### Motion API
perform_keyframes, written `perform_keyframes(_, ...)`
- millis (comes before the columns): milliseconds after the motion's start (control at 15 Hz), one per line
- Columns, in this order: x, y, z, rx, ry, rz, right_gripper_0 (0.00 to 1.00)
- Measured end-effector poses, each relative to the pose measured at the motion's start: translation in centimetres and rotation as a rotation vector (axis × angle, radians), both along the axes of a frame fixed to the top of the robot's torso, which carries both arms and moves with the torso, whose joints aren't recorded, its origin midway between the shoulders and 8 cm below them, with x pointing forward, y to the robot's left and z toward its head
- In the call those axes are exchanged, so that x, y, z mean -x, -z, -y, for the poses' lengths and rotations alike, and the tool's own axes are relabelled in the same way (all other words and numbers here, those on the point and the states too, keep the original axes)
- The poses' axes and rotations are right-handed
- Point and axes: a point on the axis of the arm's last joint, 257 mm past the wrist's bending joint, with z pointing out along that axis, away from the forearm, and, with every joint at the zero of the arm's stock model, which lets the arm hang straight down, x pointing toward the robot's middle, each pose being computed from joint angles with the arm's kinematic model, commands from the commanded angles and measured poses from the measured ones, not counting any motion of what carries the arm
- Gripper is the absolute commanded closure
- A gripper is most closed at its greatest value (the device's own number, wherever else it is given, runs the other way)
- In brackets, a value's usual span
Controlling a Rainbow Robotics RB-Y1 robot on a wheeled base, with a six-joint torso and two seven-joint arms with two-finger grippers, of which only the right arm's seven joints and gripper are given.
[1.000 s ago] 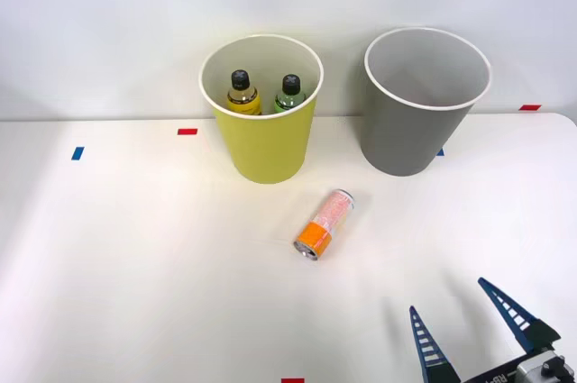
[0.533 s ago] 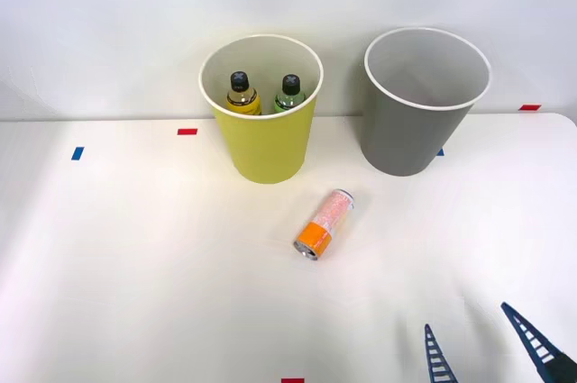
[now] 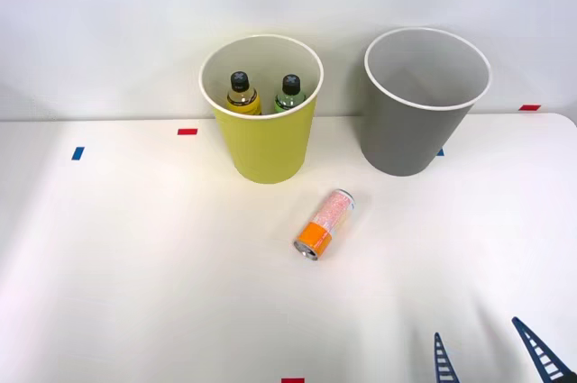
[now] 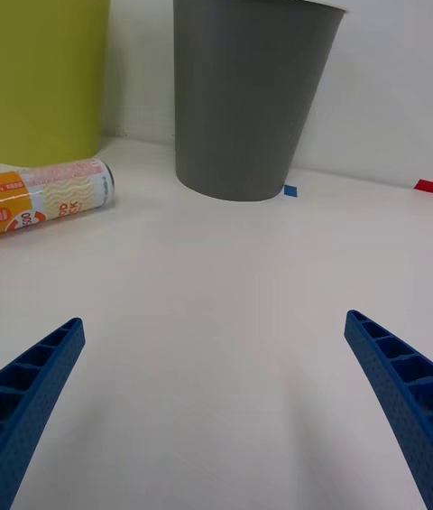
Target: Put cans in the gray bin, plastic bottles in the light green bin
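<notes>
A slim orange-and-white can (image 3: pixel 325 225) is lying unsorted near the tall gray bin (image 3: pixel 424 104); the right gripper (image 3: pixel 491 358) is hovering wide open, empty.

I see can (image 3: pixel 325 224) on its side on desk (image 3: pixel 135 257), orange end nearest. Both plastic bottles (image 3: pixel 241 95) upright in light green bin (image 3: pixel 266 144); gray bin (image 3: pixel 410 135) beside it.

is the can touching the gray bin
Apart. The front view shows bare table between the can, lying on its side, and the gray bin; the wrist view shows the same gap.
</notes>
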Motion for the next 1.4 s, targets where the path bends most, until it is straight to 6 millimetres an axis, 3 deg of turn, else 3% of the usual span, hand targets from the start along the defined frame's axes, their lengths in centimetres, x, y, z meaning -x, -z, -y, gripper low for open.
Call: perform_keyframes(1400,0.01,-0.01,0.01,0.0,0.0,0.0,0.0)
